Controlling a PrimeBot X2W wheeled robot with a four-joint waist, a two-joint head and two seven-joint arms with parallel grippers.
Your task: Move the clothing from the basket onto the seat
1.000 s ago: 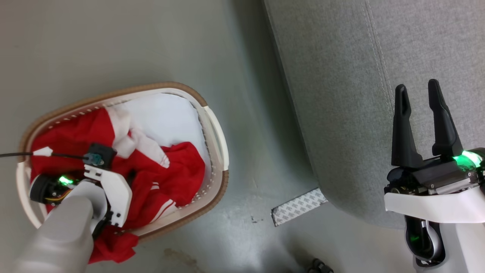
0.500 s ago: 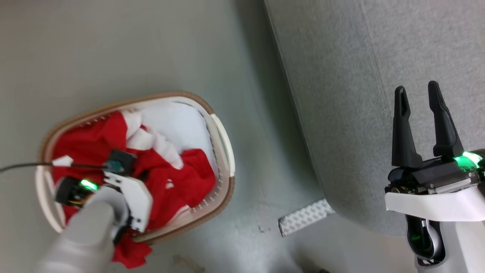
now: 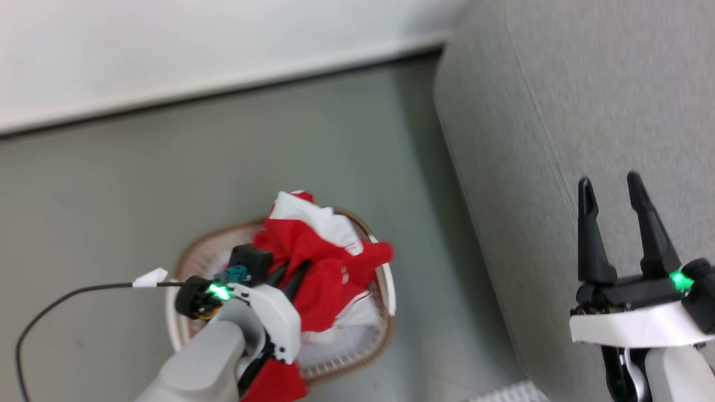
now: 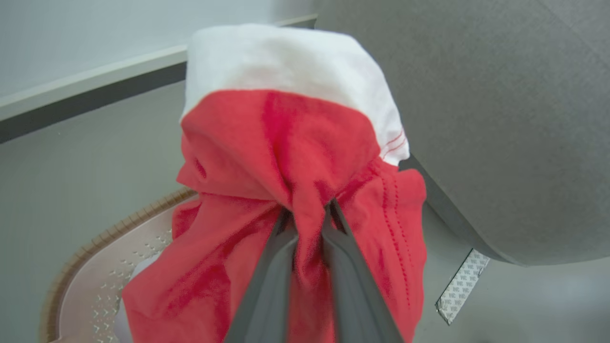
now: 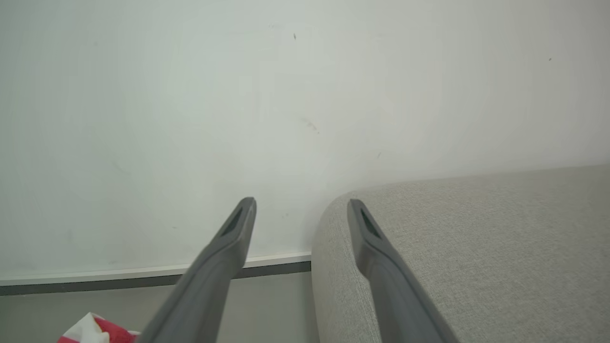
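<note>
Over the basket (image 3: 389, 290): clothing (image 3: 321, 262) hangs bunched, lower end trailing near the rim.
Left jaws: clenched on a red fold, cloth draping down both sides.
Right jaws: released, empty, above the seat (image 3: 530, 139).
Seat: to the right of the held clothing, floor (image 3: 167, 167) between; judged a rightward carry by the left arm (image 3: 206, 357).

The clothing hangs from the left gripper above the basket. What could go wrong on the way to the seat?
1. The jaws of the left gripper pinch only a narrow fold of the clothing, so it may slip out.
2. Loose red fabric hangs low over the rim of the basket and might snag there.
3. The side of the seat rises beside the basket, so the trailing fabric may drag against it.
</note>
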